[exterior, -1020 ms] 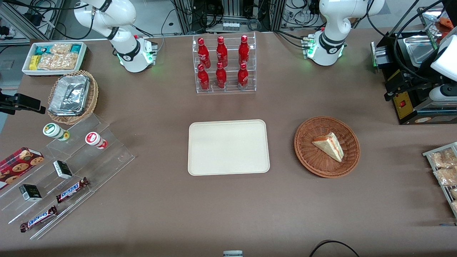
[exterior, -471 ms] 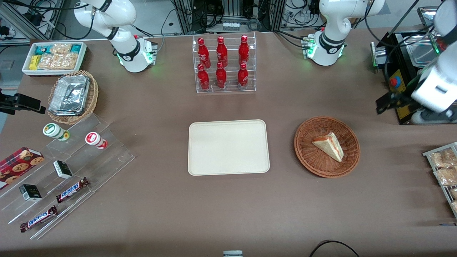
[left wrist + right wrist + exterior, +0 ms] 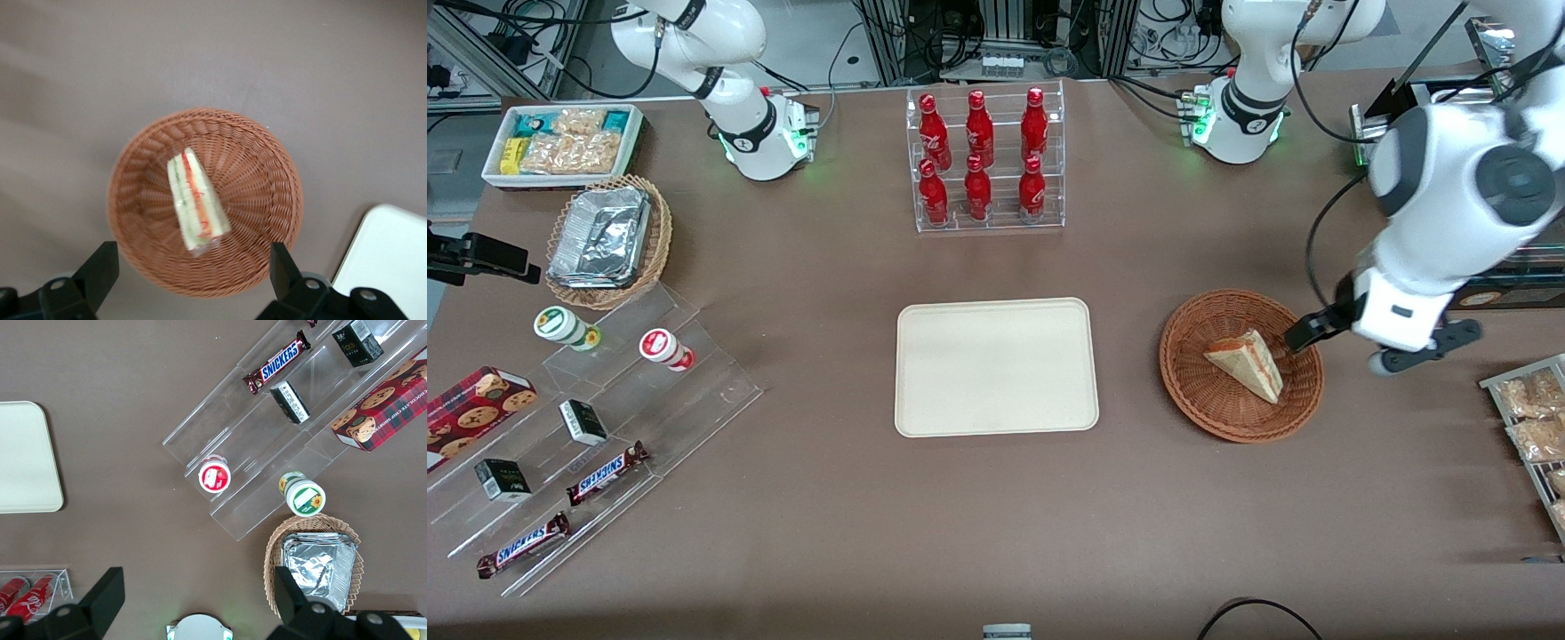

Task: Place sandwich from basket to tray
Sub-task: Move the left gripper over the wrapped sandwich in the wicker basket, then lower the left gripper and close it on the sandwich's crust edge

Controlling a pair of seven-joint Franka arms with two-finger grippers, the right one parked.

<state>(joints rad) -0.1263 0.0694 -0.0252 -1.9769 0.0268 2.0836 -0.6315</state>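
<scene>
Here, the white-bread triangular sandwich (image 3: 1247, 362) lies in the round reddish-brown wicker basket (image 3: 1193, 378), not yet grasped. The claw (image 3: 193, 267), fingers spread wide and empty, hovers above it. Pickup and transfer to the empty cream rectangular tray (image 3: 996, 366) remain.

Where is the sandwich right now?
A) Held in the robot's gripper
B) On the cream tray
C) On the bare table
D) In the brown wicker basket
D: the sandwich lies in the basket, the open gripper hovers above it, and the tray holds nothing.
</scene>
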